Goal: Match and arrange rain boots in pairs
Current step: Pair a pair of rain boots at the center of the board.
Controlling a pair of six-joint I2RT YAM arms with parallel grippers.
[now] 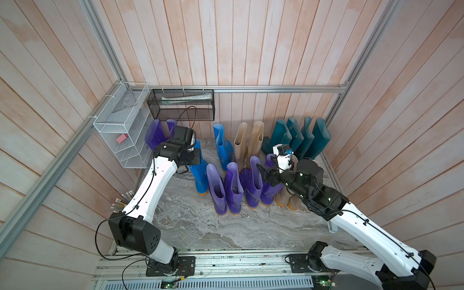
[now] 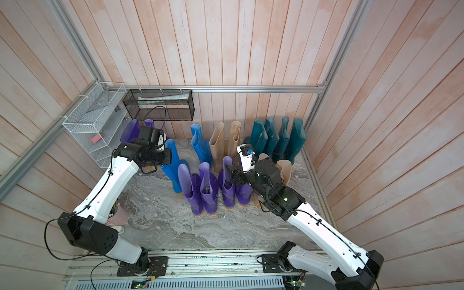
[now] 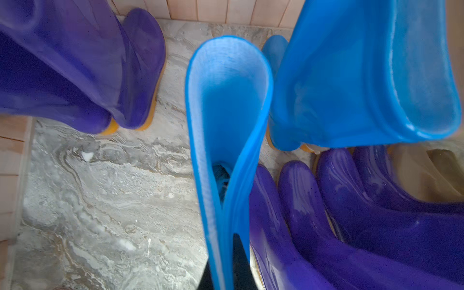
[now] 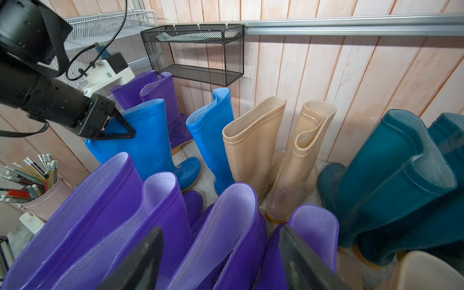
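Note:
My left gripper [image 3: 226, 266] is shut on the top rim of a bright blue rain boot [image 3: 226, 105], pinching its wall flat; in a top view that boot [image 1: 198, 175] stands left of the front row. The other blue boot [image 1: 222, 148] stands further back. My right gripper [image 4: 221, 233] hangs open just above the tops of several purple boots [image 1: 234, 188] in the front row, holding nothing. Two beige boots [image 1: 248, 140] and several dark teal boots [image 1: 301, 138] line the back wall. A purple pair [image 1: 155, 134] stands at back left. Another beige pair [image 1: 286, 200] is partly hidden under the right arm.
A white wire basket [image 1: 120, 130] and a black mesh basket [image 1: 180, 105] hang on the walls above the back left corner. A pink cup of pencils [image 4: 42, 193] stands by the left wall. Wooden walls close three sides of the marble floor [image 1: 200, 226].

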